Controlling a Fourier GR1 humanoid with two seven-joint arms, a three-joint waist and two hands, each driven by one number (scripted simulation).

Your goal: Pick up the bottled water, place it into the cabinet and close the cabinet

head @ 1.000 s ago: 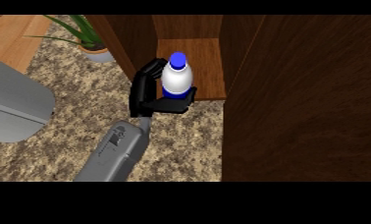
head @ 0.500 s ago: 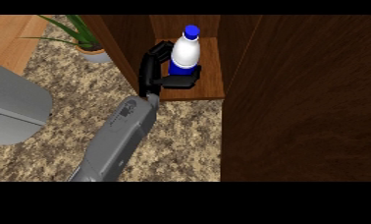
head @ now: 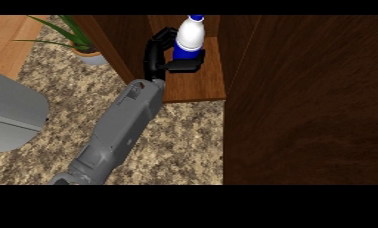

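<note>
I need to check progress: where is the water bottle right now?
In the head view the water bottle stands upright at top centre, over the cabinet shelf, held by a black hand, right of the potted plant.

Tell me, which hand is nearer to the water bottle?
The right hand. Its fingers are curled round the water bottle, which stands upright on the cabinet shelf. The left hand does not show in this view.

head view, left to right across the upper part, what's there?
Plant → hand → bottle → cabinet door.
</note>
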